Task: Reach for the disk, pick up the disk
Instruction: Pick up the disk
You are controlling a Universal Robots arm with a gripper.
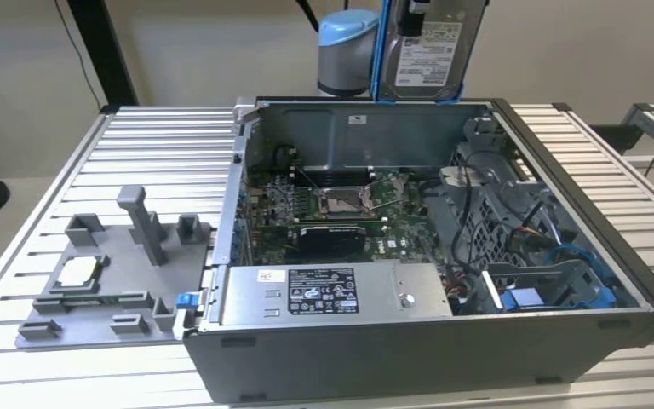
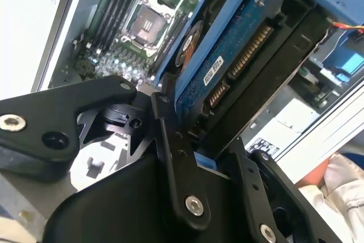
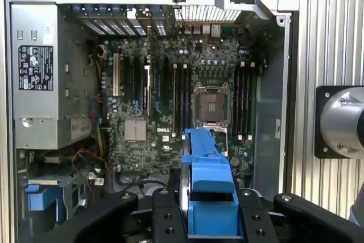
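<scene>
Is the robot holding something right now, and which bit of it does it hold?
Yes. The gripper holds the disk above the open computer case, its jaws shut on the blue bracket at one end.

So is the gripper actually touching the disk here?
Touching. In the first wrist view the gripper clamps the disk by its blue bracket from both sides; the exterior view shows the disk lifted above the computer case.
</scene>
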